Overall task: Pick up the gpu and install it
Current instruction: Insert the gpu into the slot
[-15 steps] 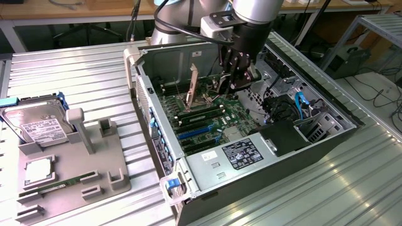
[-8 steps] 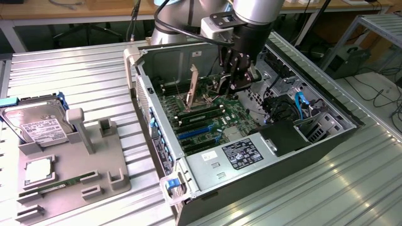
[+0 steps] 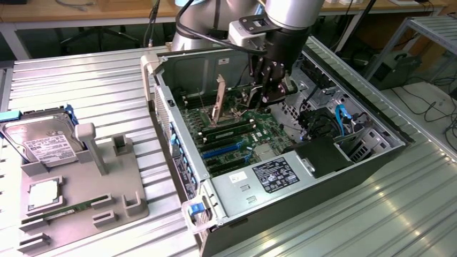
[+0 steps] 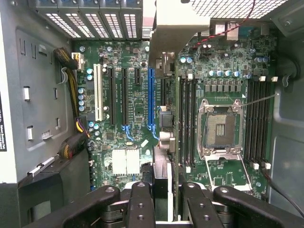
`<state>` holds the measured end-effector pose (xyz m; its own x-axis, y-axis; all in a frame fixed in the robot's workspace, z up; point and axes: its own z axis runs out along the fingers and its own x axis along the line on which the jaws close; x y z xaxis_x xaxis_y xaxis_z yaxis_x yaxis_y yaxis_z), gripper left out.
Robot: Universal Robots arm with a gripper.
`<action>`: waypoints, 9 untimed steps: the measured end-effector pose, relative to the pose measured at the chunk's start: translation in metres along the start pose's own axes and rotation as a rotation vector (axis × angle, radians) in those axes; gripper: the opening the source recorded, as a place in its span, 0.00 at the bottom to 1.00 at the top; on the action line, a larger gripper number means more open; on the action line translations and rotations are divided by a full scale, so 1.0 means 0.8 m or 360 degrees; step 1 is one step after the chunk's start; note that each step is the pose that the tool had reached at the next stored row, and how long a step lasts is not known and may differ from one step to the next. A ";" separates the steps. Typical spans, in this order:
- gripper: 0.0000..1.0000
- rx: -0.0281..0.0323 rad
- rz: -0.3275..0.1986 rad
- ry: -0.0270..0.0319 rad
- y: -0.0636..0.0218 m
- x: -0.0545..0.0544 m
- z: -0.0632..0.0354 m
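My gripper hangs inside the open computer case, shut on the gpu. The card is held on edge above the green motherboard, and its metal bracket stands upright toward the case's rear wall. In the wrist view the gpu runs edge-on from between my black fingers up to the bracket. It sits just beside the long blue slot; whether the card touches the slot cannot be told.
The empty CPU socket and memory slots lie beside the card. A power supply and cables crowd the case. At the exterior view's left, a grey tray holds a hard drive and a green memory stick.
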<state>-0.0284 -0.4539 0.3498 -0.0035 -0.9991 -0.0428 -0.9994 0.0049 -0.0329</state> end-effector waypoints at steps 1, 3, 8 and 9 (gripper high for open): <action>0.28 0.00000 0.0000 -0.00004 0.000 0.000 0.000; 0.28 -0.00001 -0.0001 -0.00008 0.000 0.001 0.001; 0.28 -0.00001 -0.0002 -0.00022 0.000 0.001 0.002; 0.28 -0.00002 -0.0003 -0.00025 0.000 0.002 0.002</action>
<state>-0.0284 -0.4552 0.3481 -0.0018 -0.9990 -0.0443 -0.9995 0.0033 -0.0329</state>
